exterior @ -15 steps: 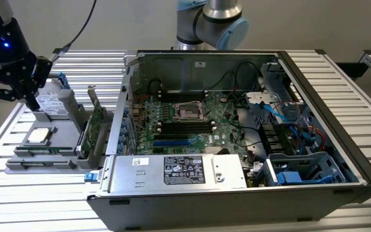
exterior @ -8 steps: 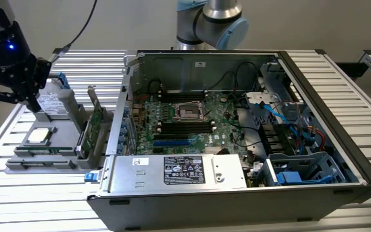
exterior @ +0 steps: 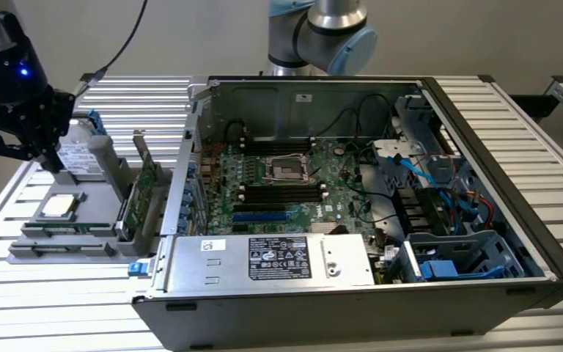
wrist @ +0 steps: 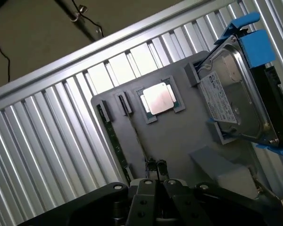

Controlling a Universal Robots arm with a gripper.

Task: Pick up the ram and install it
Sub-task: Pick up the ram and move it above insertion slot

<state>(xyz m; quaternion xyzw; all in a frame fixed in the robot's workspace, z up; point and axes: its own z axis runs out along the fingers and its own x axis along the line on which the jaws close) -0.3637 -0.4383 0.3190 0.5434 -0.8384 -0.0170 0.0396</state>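
Hovering over gray tray (exterior: 61,253) | end effector (exterior: 53,158) pressed together | ram (wrist: 114,139) in tray slot

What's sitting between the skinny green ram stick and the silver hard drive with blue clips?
A shiny square silver processor chip lies in the grey tray between the green ram stick and the silver hard drive, as the wrist view shows.

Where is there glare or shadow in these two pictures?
Wrist view: strong glare on the processor, whose metal lid is washed almost white, and bright streaks on the table slats. Exterior view: even light, darker inside the computer case.
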